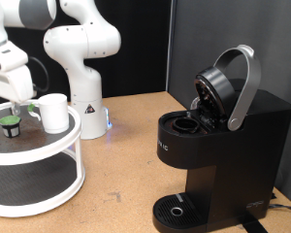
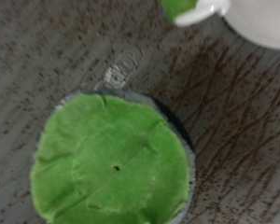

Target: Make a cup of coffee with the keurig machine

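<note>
Landmark: the two-tier white stand (image 1: 48, 146) at the exterior view's left; every place below is given from it.

Gripper: the gripper (image 1: 22, 101) hangs over the stand's upper shelf, just above the green-topped pod (image 1: 9, 123). Its fingertips are hard to make out against the shelf, and the wrist view shows no finger at all, so how far the jaws stand apart cannot be told. Nothing is seen between the fingers.

Pod: it sits upright on the stand's dark upper shelf, near the middle. In the wrist view its green foil top (image 2: 114, 159) fills the lower left of the frame, which suggests the hand is close above it, though not centred, probably so the fingers can close on its sides.

Cup: the cup (image 1: 53, 111) stands upright on the same shelf, just beside the pod towards the exterior view's right, near the gripper but apart from it. A bit of its white wall (image 2: 261, 19) shows at the edge of the wrist view.

Keurig machine: the keurig machine (image 1: 218, 146) stands on the table, well apart from the stand, towards the exterior view's right. Its lid handle (image 1: 244, 83) is raised and the pod chamber (image 1: 187, 123) lies open, apparently empty, ready to take a pod.

Drip base: the drip base (image 1: 175, 208) holds no cup.

Progress: judged from this, the lid is up, but pod and cup are both on the stand.
</note>
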